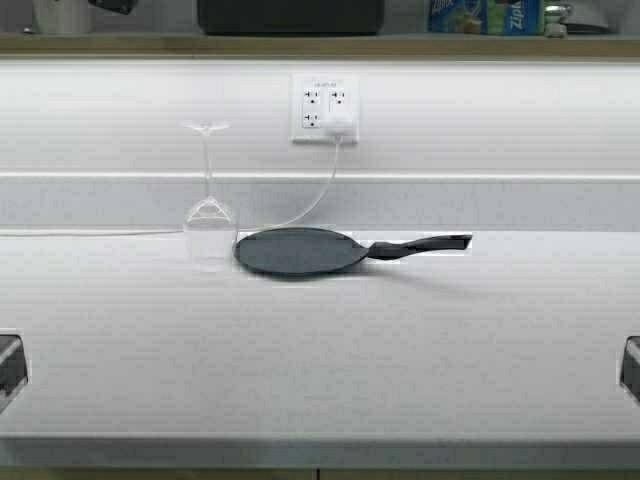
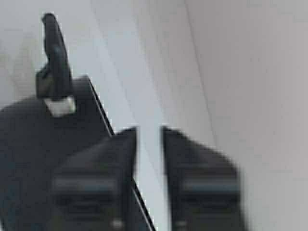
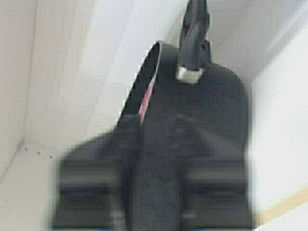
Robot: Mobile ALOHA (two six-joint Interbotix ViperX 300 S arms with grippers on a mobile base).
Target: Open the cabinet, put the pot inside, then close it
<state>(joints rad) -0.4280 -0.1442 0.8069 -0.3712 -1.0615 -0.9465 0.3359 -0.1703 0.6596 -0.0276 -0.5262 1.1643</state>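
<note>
The pot (image 3: 202,110) is up inside the cabinet (image 3: 72,72), its rim between the fingers of each hand (image 3: 144,159); both hands are still closing, not yet gripping it.

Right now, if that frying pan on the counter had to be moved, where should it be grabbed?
By the long handle, from above on the robot's right. It sticks out flat from the pan that way, while the glass stands close beside the pan's left edge. The right pincer is closing on the pot rim, though.
</note>
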